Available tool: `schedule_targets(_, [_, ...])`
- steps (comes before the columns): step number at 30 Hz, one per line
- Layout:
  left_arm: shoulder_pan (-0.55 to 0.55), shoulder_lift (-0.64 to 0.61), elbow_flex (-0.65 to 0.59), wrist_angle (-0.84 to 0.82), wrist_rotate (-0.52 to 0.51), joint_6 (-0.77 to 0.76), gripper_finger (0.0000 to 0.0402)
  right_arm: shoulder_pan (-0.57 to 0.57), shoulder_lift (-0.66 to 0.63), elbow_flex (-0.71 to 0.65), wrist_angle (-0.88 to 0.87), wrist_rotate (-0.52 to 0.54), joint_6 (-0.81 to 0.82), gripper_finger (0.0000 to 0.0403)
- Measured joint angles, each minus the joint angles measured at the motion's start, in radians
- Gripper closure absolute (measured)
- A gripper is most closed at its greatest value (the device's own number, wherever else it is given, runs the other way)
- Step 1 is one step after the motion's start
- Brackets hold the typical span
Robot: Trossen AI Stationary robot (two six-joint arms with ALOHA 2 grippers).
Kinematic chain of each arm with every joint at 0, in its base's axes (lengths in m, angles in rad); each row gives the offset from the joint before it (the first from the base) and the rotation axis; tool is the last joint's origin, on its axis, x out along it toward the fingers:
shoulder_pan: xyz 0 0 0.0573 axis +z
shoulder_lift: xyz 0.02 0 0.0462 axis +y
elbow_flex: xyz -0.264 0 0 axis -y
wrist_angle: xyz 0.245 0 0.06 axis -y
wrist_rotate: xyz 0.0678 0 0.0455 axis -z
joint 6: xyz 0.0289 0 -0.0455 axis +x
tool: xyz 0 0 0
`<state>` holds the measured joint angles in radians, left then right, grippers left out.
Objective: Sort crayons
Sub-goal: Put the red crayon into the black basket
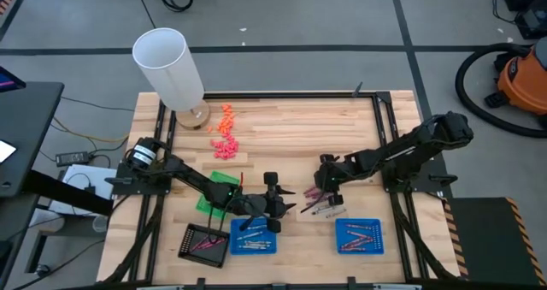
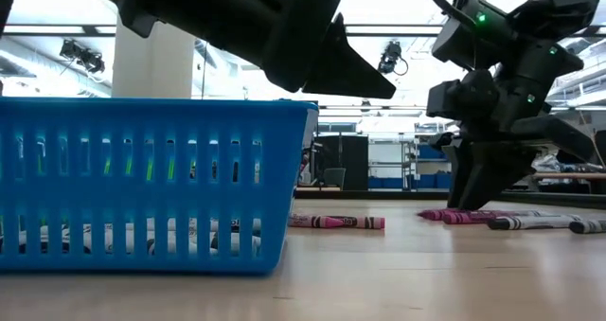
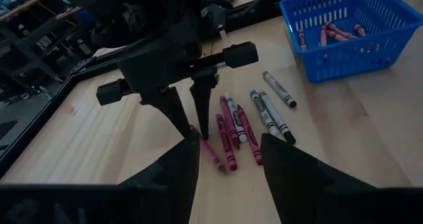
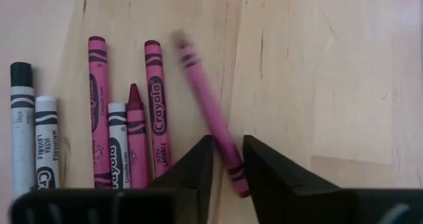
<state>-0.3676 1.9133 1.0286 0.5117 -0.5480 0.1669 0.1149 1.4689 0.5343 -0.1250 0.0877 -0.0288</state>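
Several crayons [image 4: 125, 141] beside right gripper [image 4: 228, 159], jaws apparently pinching one.

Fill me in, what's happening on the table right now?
The right gripper is down on the loose crayons on the table, its jaws closing around one pink crayon lying askew. The left gripper hovers above the table, jaws open and empty. A blue tray already holds pink crayons.
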Motion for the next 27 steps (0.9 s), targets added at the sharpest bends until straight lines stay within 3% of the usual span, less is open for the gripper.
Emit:
schedule_targets(8, [0.0, 0.0, 0.0, 0.0, 0.0, 0.0, 0.023, -0.018, 0.0, 0.0, -0.003, -0.015, -0.005, 0.0375])
schedule_targets(12, [0.0, 0.0, 0.0, 0.0, 0.0, -0.01, 0.023, -0.02, -0.012, 0.01, -0.03, 0.0, 0.005, 0.0374])
schedule_targets(19, [0.0, 0.0, 0.0, 0.001, -0.053, -0.055, 0.023, 0.009, -0.107, 0.146, -0.286, 0.031, 0.059, 0.0365])
schedule_targets(27, [0.006, -0.004, 0.0, 0.0, -0.06, -0.126, 0.0211, 0.094, -0.225, 0.166, -0.258, 0.038, 0.119, 0.0365])
